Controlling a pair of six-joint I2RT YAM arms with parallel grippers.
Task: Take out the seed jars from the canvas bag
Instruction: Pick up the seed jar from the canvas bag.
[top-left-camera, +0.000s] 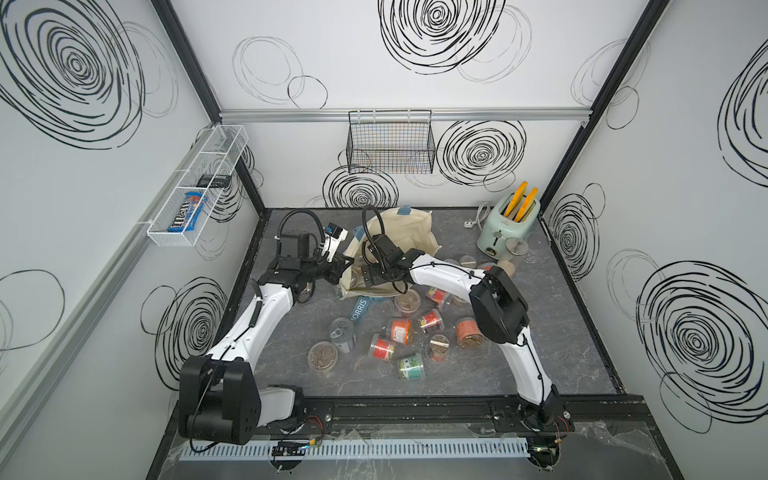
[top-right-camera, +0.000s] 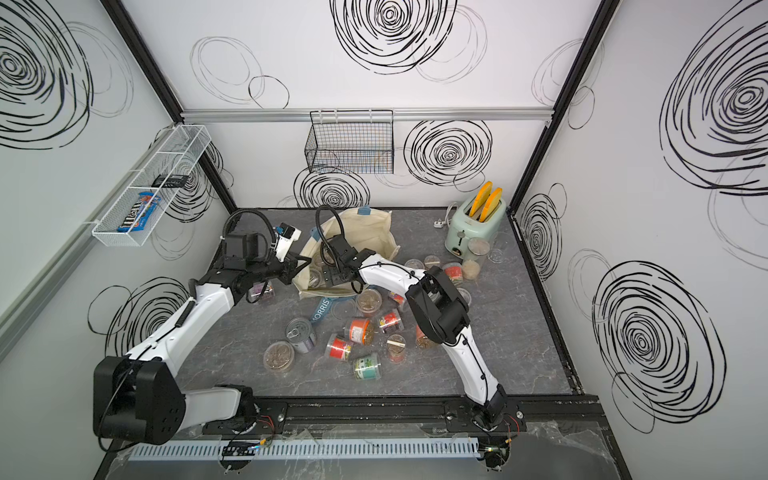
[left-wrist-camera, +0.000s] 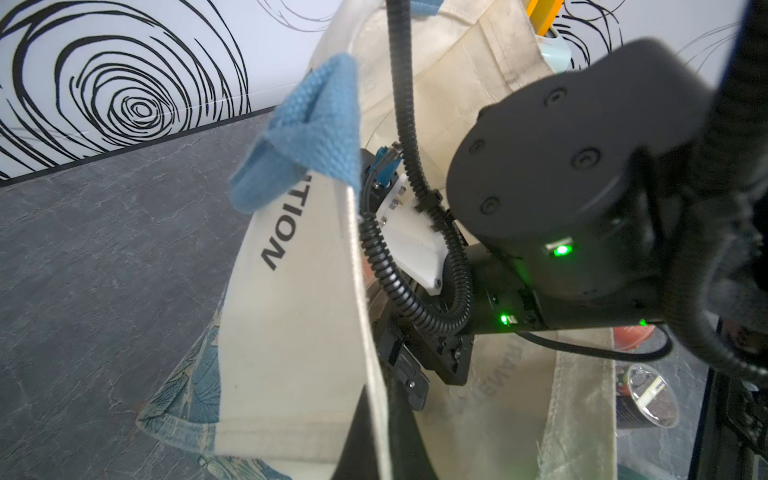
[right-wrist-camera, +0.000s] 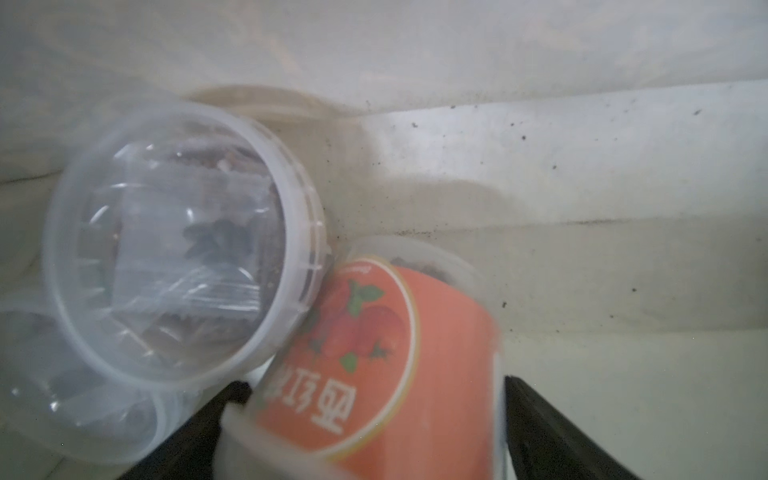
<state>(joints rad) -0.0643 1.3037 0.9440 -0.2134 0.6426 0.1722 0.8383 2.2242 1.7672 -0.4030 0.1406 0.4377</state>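
The right end effector (right-wrist-camera: 374, 386) is deep inside the canvas bag (top-left-camera: 415, 232). Its jaws are spread wide to either side of an orange-labelled jar (right-wrist-camera: 365, 328) that lies on its side. They sit close against the jar, but whether they pinch it cannot be told. A second jar (right-wrist-camera: 174, 249) touches the first and turns its clear lid to the wrist camera, with dark seeds behind the lid.

The left end effector (top-left-camera: 347, 262) is clenched on the bag's left rim, which stands lifted. In the left wrist view the cream hem and a folded blue handle (left-wrist-camera: 307, 137) hang right before the lens.

The bag lies toward the back of the grey surface (top-left-camera: 291, 353), and its blue "MORRIS" strap (top-left-camera: 359, 309) trails forward. In front of it many seed jars (top-left-camera: 400, 329) lie scattered, some upright and some tipped, with a tin can (top-left-camera: 343, 332) among them. More jars lie near the mint toaster (top-left-camera: 507, 224) at the back right.
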